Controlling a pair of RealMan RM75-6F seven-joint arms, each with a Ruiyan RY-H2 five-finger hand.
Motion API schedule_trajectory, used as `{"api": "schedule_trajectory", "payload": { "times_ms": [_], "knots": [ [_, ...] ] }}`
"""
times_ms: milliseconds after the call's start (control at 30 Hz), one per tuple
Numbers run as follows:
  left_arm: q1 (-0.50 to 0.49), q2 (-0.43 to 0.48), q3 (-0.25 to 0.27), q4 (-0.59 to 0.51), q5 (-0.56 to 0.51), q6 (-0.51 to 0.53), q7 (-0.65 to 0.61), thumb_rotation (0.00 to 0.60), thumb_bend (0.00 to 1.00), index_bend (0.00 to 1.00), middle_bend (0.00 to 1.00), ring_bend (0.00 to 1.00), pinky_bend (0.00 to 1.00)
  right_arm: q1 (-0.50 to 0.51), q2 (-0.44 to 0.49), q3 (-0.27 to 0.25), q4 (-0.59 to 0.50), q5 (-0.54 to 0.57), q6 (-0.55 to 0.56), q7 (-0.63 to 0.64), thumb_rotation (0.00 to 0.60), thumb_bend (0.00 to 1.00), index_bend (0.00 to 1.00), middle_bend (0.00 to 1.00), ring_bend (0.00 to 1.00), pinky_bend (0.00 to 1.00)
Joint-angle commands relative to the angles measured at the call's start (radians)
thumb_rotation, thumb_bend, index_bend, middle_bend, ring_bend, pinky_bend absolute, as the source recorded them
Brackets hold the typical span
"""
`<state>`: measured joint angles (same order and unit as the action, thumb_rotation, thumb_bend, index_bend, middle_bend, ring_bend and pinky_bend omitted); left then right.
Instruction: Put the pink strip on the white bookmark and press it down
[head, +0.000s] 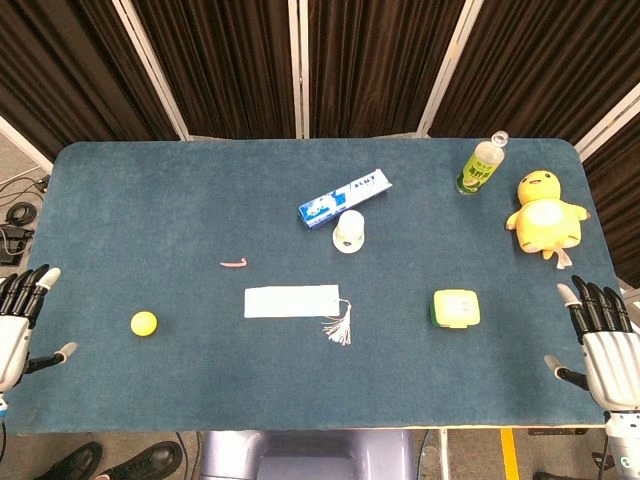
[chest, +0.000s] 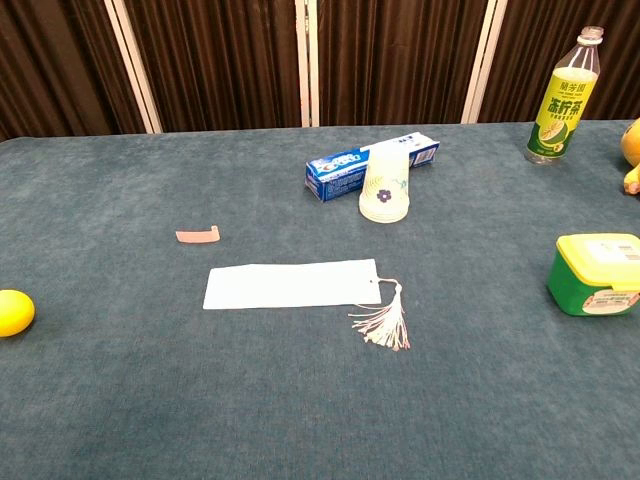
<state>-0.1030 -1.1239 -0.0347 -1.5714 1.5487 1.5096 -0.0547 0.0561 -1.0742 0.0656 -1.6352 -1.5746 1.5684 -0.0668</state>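
Pink strip (head: 233, 264) lies flat on the blue table (head: 150, 220), left of frame centre in the head view, just up and left of the white bookmark (head: 291, 301). Strip and bookmark are apart, not touching. In the chest view the strip (chest: 198, 236) sits above the bookmark's (chest: 290, 285) left end.

Bookmark is flat, long side running left-right, near frame centre. Its tassel (head: 337, 327) fans out from the right end toward the lower right.

Both hands are at the bottom corners of the head view, well apart from strip and bookmark. Left hand (head: 18, 320) at the lower left edge: fingers spread, holding nothing. Right hand (head: 600, 335) at the lower right: fingers spread, thumb out, holding nothing. Neither shows in the chest view.

Other items:
- yellow ball (head: 144, 323) lower left, between left hand and bookmark
- toothpaste box (head: 344, 197) above centre, angled
- paper cup (head: 349, 231) upside down, just below the box, touching it in the chest view
- green container with yellow lid (head: 456, 308) right of the bookmark
- green-label bottle (head: 480, 166) upright, upper right
- yellow duck plush (head: 545, 212) right of the bottle
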Motion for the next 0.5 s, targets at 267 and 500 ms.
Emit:
{"api": "schedule_trajectory", "payload": {
  "times_ms": [267, 500],
  "knots": [
    [-0.069, 0.002, -0.027, -0.018, -0.042, -0.112, 0.003, 0.600, 0.00, 0.00, 0.00, 0.00, 0.00, 0.007, -0.004, -0.002, -0.006, -0.001, -0.016, -0.001, 0.600, 0.00, 0.07, 0.00, 0.00, 0.00],
    [-0.250, -0.040, -0.116, -0.035, -0.184, -0.374, 0.107, 0.600, 0.00, 0.24, 0.00, 0.00, 0.00, 0.019, -0.008, 0.012, -0.003, 0.046, -0.051, -0.001, 0.600, 0.00, 0.09, 0.00, 0.00, 0.00]
  ]
}}
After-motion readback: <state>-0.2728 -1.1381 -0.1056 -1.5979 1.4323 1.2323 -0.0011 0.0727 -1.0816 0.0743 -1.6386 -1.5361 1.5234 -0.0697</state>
